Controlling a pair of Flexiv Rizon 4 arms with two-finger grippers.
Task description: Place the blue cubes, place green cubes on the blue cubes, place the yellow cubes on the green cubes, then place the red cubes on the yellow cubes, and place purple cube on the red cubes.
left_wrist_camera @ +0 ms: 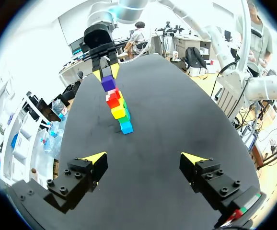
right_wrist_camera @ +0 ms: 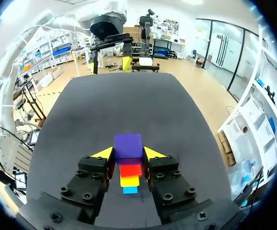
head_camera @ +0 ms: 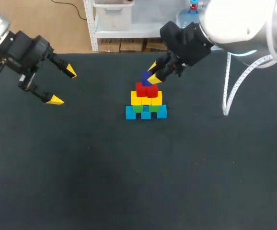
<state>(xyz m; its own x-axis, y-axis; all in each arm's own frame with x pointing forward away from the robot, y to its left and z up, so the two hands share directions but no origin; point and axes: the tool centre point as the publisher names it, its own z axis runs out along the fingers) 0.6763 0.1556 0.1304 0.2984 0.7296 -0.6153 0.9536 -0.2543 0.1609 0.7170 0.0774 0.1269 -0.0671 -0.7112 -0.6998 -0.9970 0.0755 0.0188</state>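
Observation:
A pyramid of cubes stands mid-table: blue cubes [head_camera: 145, 113] at the base, then green cubes [head_camera: 138, 109], yellow cubes [head_camera: 146, 99] and red cubes [head_camera: 146, 90]. My right gripper [head_camera: 152, 73] is shut on the purple cube [head_camera: 146, 77] directly over the red cubes; whether it rests on them I cannot tell. In the right wrist view the purple cube [right_wrist_camera: 128, 146] sits between the fingers of the right gripper [right_wrist_camera: 128, 153], with the red [right_wrist_camera: 130, 170], yellow and blue cubes below. My left gripper [head_camera: 63, 86] hangs open at the far left, holding nothing [left_wrist_camera: 144, 158].
The black tabletop [head_camera: 129, 182] spreads out on all sides of the stack. A white cable [head_camera: 227, 96] loops down from my right arm toward the table's right side. The left wrist view shows the stack [left_wrist_camera: 119, 108] ahead of the left gripper, with my right gripper [left_wrist_camera: 106, 72] over it.

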